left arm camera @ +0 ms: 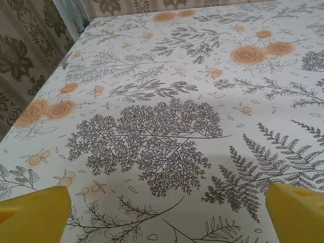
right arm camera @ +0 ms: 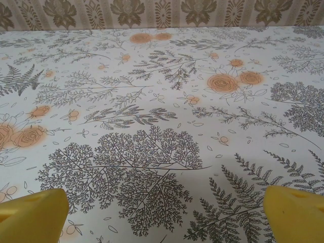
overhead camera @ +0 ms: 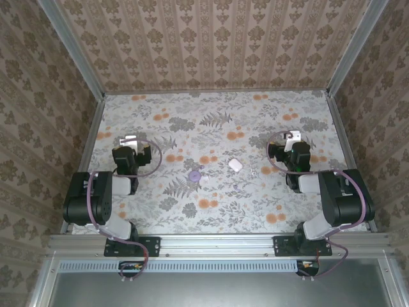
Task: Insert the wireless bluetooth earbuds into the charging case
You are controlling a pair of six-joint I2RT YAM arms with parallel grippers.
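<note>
Three small items lie mid-table in the top view: a white rounded piece (overhead camera: 235, 165), a purple round piece (overhead camera: 193, 174) and a pale round piece (overhead camera: 204, 181) touching it. They are too small to tell the earbuds from the charging case. My left gripper (overhead camera: 131, 139) rests well to their left and my right gripper (overhead camera: 292, 136) well to their right, both pointing toward the far wall. Both stand open, with only patterned cloth between the yellow fingertips (left arm camera: 35, 215) of the left gripper (left arm camera: 166, 215), and likewise the right gripper (right arm camera: 164, 215).
The floral tablecloth (overhead camera: 217, 211) covers the table, which is boxed in by wallpapered walls on three sides with aluminium posts (overhead camera: 70, 48) at the corners. A tiny speck (overhead camera: 254, 171) lies right of the white piece. The arm bases sit at the near rail (overhead camera: 217, 243).
</note>
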